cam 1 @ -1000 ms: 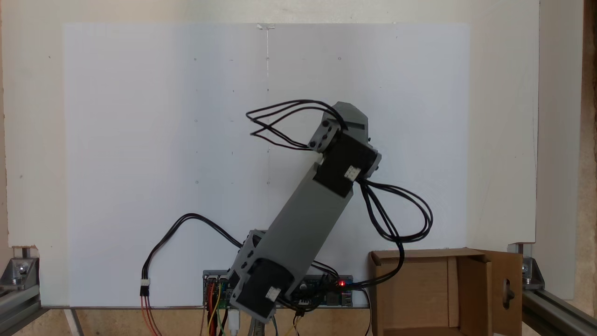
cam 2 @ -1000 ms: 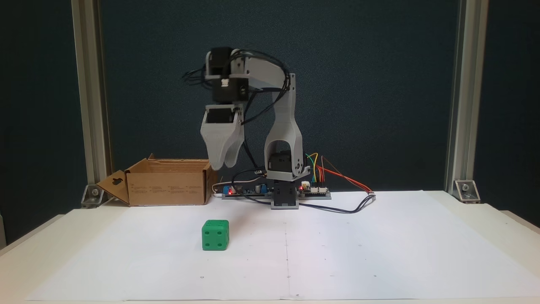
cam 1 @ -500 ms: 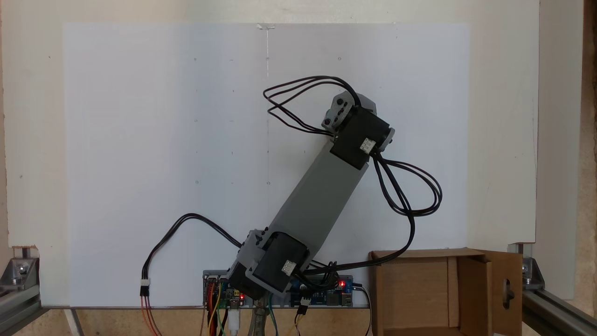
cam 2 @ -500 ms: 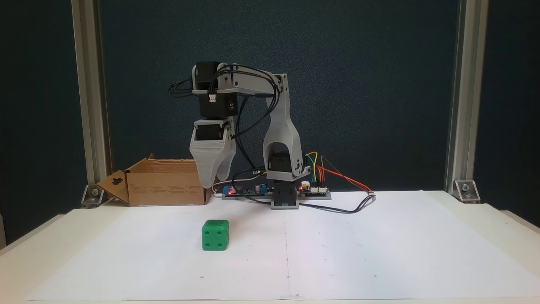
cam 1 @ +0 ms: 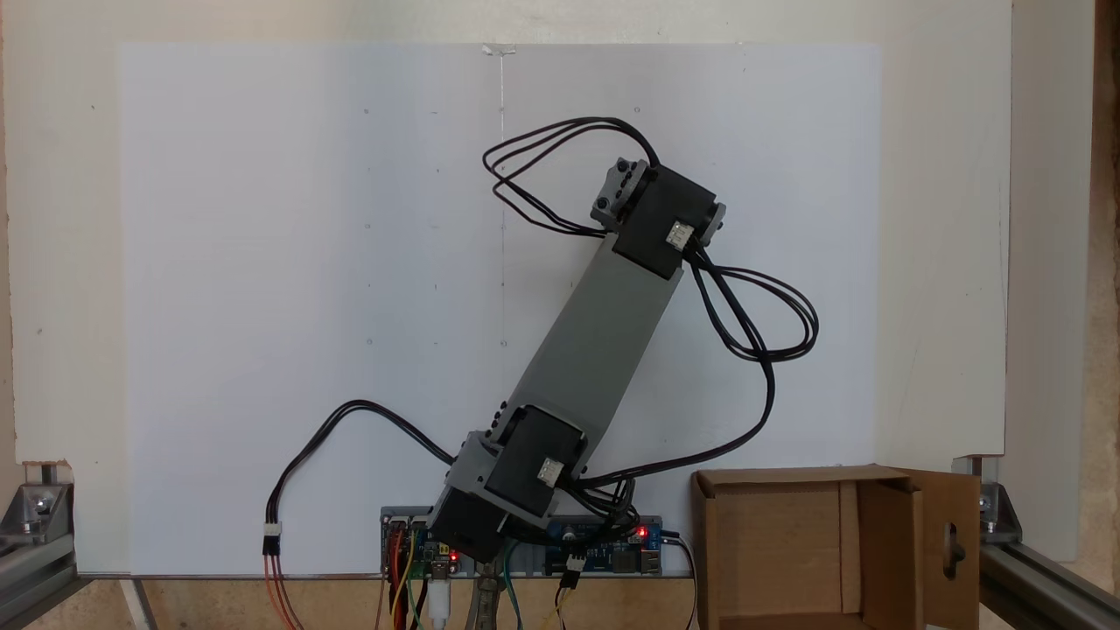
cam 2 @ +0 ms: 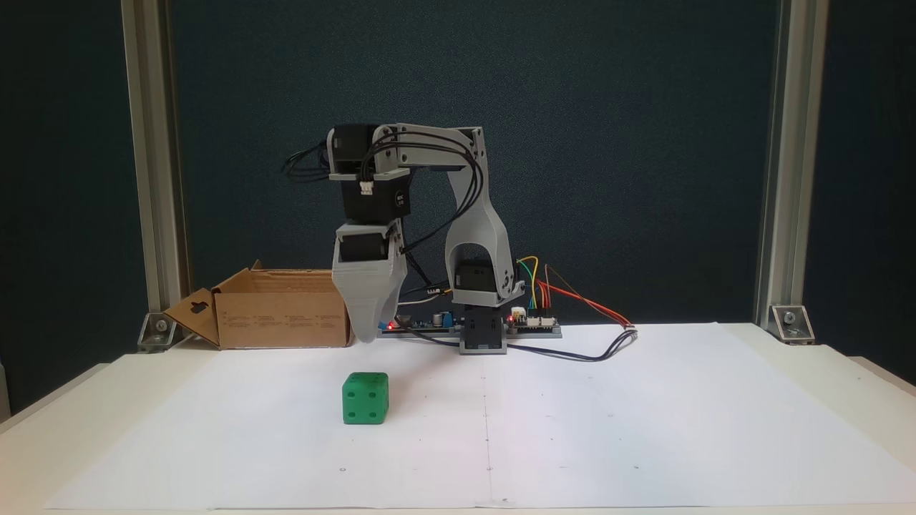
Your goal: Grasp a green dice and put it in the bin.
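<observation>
The green dice (cam 2: 366, 398) sits on the white paper, left of the centre line in a fixed view. My gripper (cam 2: 368, 335) hangs pointing down just above and behind it, apart from it. Its grey jaws line up into a single tip, so their state does not show. In the fixed view from above, my arm (cam 1: 604, 324) stretches up and to the right and covers both gripper and dice. The bin (cam 2: 283, 311), an open brown cardboard box, stands at the back left; from above the bin (cam 1: 787, 542) is at the bottom right.
My base and circuit boards (cam 2: 486, 325) with coloured wires sit at the back edge of the paper. Black cables (cam 1: 761, 324) loop out beside the arm. Aluminium posts (cam 2: 776, 164) frame the table. White paper (cam 2: 644, 415) covers the table to the right.
The arm has reached further out from its base and the gripper has come down from above the bin's height to just over the dice. The dice has not moved.
</observation>
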